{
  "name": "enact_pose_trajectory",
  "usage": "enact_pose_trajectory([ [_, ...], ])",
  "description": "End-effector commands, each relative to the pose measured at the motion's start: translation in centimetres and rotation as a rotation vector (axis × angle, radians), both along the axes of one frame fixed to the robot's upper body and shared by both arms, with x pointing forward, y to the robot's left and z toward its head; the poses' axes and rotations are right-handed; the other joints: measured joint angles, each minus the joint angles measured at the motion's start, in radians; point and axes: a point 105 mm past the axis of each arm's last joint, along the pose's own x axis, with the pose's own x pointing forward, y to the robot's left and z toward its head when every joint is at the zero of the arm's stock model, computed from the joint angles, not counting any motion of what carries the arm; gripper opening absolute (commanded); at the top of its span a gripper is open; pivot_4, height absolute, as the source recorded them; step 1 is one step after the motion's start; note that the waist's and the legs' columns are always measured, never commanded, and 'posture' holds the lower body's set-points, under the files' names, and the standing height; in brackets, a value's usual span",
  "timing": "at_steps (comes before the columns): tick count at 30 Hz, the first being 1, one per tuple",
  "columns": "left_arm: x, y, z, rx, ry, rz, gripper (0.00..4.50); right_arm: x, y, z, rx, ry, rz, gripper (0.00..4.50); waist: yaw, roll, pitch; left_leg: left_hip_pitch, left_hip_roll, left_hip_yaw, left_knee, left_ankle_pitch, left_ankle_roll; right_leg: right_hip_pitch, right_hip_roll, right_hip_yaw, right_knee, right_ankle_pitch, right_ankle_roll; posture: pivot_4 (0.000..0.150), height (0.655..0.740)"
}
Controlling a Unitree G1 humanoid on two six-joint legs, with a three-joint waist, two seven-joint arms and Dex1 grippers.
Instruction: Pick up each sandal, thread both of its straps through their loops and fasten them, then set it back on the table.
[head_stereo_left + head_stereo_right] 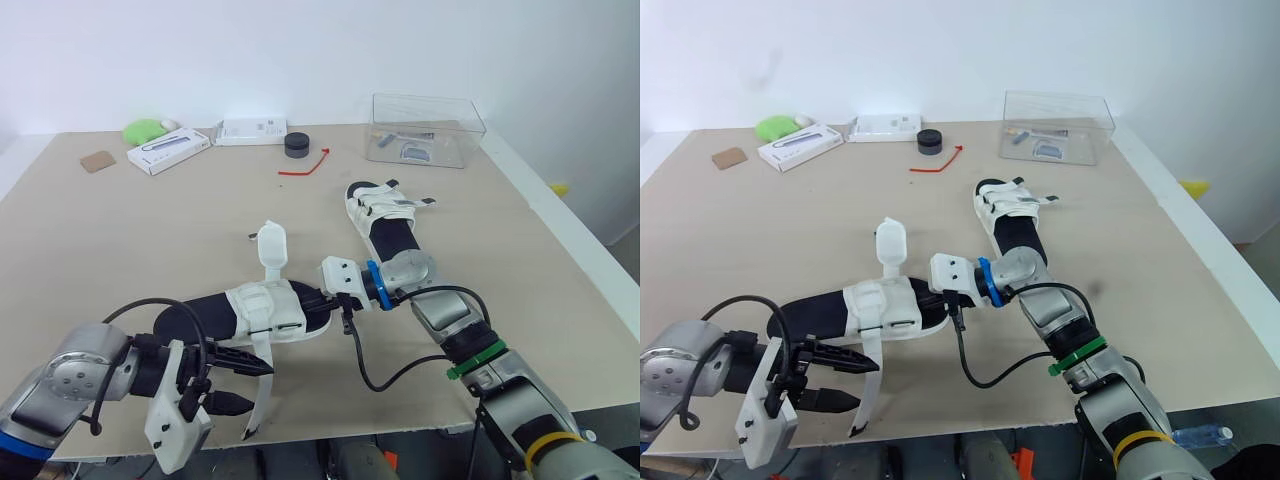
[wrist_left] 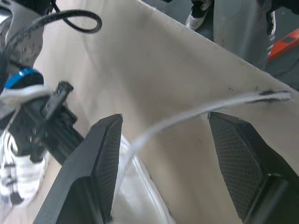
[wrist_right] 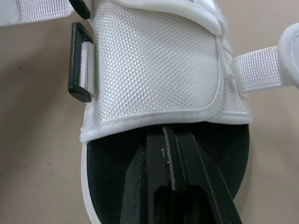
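White mesh sandal (image 1: 268,308) w/ blk footbed; tan table (image 1: 150,230); red cord (image 1: 306,165).

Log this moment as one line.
near sandal: unfastened | left gripper: open around hanging strap | right gripper: shut, tips on footbed at upper edge | far sandal: lying on table

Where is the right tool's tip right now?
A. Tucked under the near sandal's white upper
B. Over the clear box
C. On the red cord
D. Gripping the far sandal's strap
A: the right tool, fingers shut together, lies inside the near sandal, with its tip going under the white upper.
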Motion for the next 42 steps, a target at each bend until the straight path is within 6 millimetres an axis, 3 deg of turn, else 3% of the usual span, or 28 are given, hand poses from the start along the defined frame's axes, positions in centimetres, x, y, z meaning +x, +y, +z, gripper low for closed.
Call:
enact_pose_trajectory([
  [1,0.1,-0.9,0.0,0.008,0.005,-0.03,3.0,0.3,-1.3,-2.6,-0.1,0.051,-0.06,0.0,0.0,0.0,0.0,0.0,0.0,0.0,0.0,0.0,0.0,0.0,0.0,0.0,0.0,0.0,0.0,0.15,0.74],
  [4,0.2,-1.7,0.0,0.019,0.037,-0.039,3.0,0.2,-1.4,-2.5,-0.098,0.051,-0.063,0.0,0.0,0.0,0.0,0.0,0.0,0.0,0.0,0.0,0.0,0.0,0.0,0.001,0.0,0.0,0.0,0.15,0.74],
  [5,0.2,-1.9,0.0,0.028,0.048,-0.044,2.77,0.3,-1.4,-2.5,-0.098,0.051,-0.065,0.0,0.0,0.0,0.0,0.0,0.0,0.001,0.0,0.0,0.0,0.0,0.0,0.001,0.0,0.0,0.0,0.15,0.74],
  [7,0.1,-1.9,-0.1,0.046,0.069,-0.048,2.14,0.3,-1.6,-2.5,-0.099,0.05,-0.069,0.0,0.0,0.0,0.0,0.0,0.0,0.001,0.0,0.0,0.0,0.0,0.001,0.001,0.0,0.0,0.0,0.15,0.74],
  [11,0.7,-2.2,1.4,-0.017,0.144,0.008,0.14,0.2,-1.8,-2.6,-0.103,0.051,-0.076,0.0,0.0,0.0,0.0,0.0,0.0,0.0,0.0,0.0,0.0,0.0,0.001,0.001,0.0,0.0,0.0,0.15,0.74],
  [12,0.8,-2.2,1.9,-0.051,0.183,0.041,0.02,0.2,-1.8,-2.6,-0.103,0.051,-0.076,0.0,0.0,0.0,0.0,0.0,0.0,0.0,0.0,0.0,0.0,0.0,0.001,0.001,0.0,0.0,0.0,0.15,0.74],
  [20,3.5,-1.5,5.9,-0.461,0.662,0.429,0.02,0.0,-1.9,-2.7,-0.108,0.051,-0.073,0.0,0.0,0.0,0.0,0.0,0.0,-0.001,0.0,0.0,0.0,0.0,0.001,0.0,0.0,0.002,0.004,0.15,0.74],
  [23,3.6,-0.7,5.4,-0.544,0.867,0.533,0.02,0.0,-1.9,-2.8,-0.112,0.049,-0.069,0.0,0.0,0.0,0.0,0.0,0.0,-0.002,0.0,0.0,0.0,0.0,0.002,0.0,0.0,0.002,0.004,0.15,0.74],
  [30,6.0,2.1,5.8,-0.958,1.393,0.702,0.02,0.0,-1.8,-2.7,-0.114,0.048,-0.064,0.0,0.0,-0.001,0.0,0.001,0.0,-0.002,0.0,0.0,0.0,0.0,0.001,0.0,0.0,0.002,0.004,0.15,0.74],
  [42,8.4,4.1,4.9,-1.145,1.519,0.761,0.02,0.0,-2.0,-2.7,-0.121,0.047,-0.063,0.0,0.0,-0.002,-0.001,0.001,-0.002,-0.002,0.0,0.001,-0.002,0.001,0.002,0.001,0.0,0.0,0.001,0.15,0.74],
])
